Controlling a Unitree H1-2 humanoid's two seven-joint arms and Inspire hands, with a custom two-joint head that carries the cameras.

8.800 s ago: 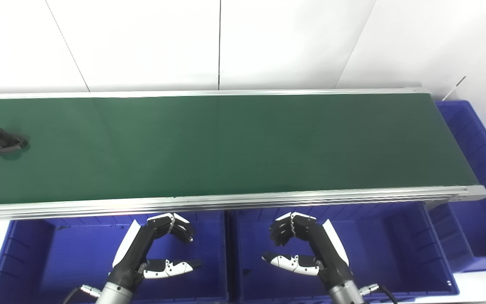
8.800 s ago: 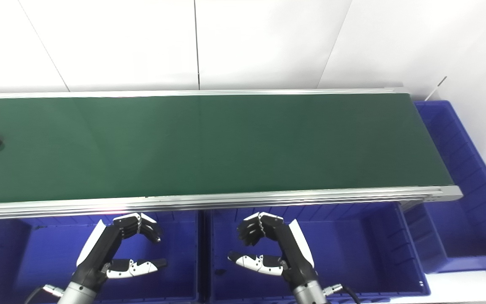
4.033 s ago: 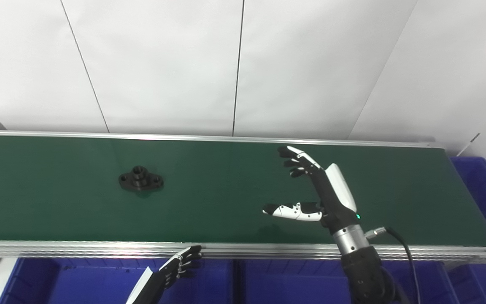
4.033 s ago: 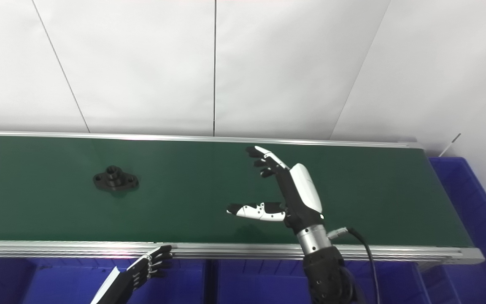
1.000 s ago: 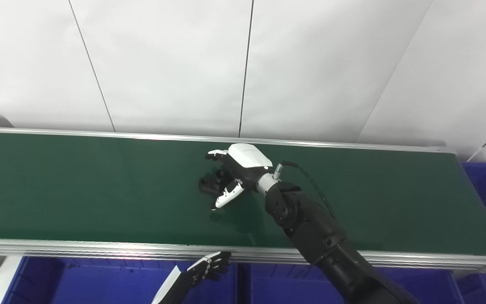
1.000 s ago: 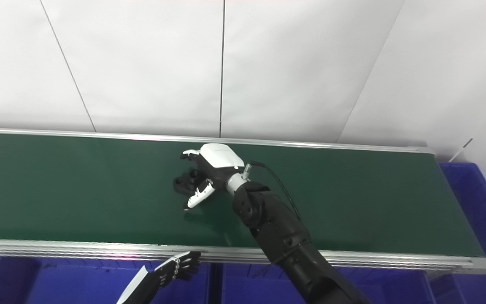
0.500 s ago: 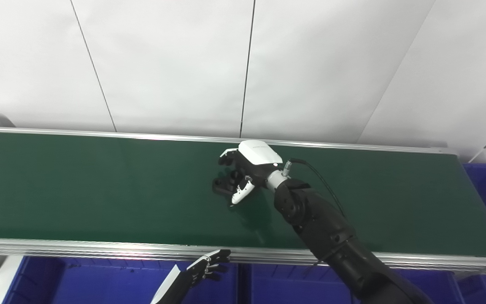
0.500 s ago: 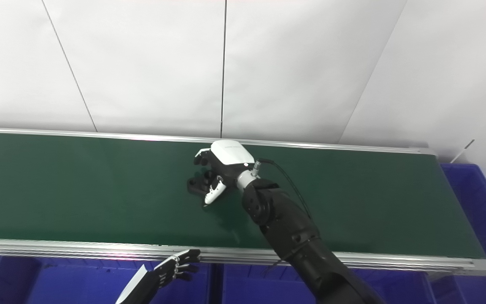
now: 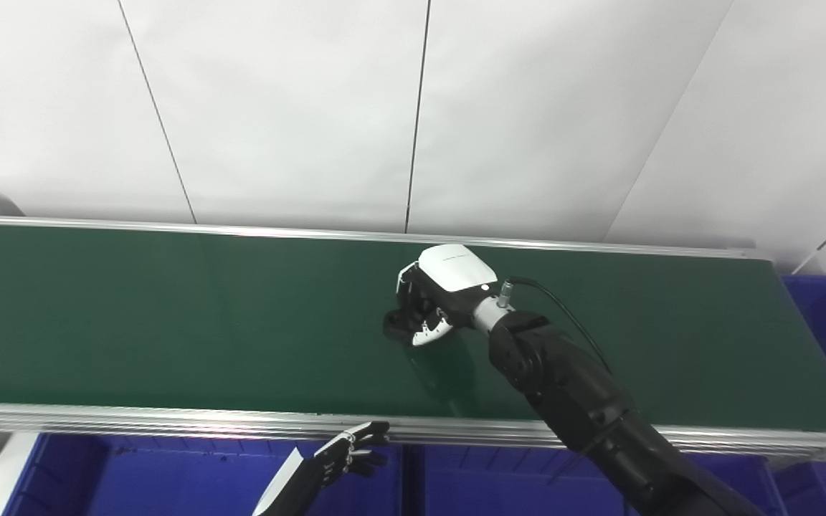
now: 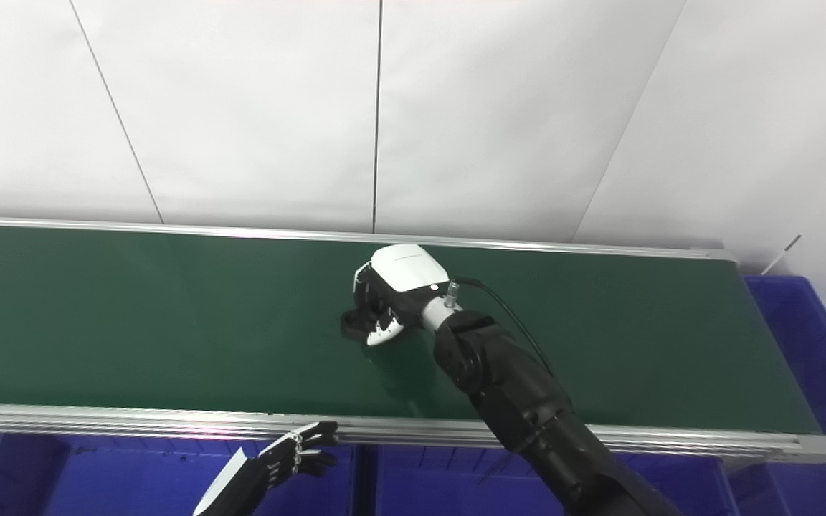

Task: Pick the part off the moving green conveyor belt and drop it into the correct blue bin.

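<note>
A black flanged part (image 9: 392,326) lies on the green conveyor belt (image 9: 169,315), a little right of its middle. My right hand (image 9: 444,287) covers it from above, reaching in over the front rail. Its fingers and white-tipped thumb are curled round the part, so only the part's left end shows. The part still rests on the belt surface. My left hand (image 9: 339,457) hangs low below the front rail, fingers loosely apart and holding nothing.
An aluminium rail (image 9: 169,419) runs along the belt's front edge, another along the back by the white wall. Blue bins (image 9: 133,480) sit under the front rail. Another blue bin (image 9: 825,308) stands past the belt's right end. A cable trails from my right wrist.
The part has ridden rightward on the belt and my right hand followed it. The fingers and thumb, spread a second ago, have closed round the part. My left hand has barely moved.
</note>
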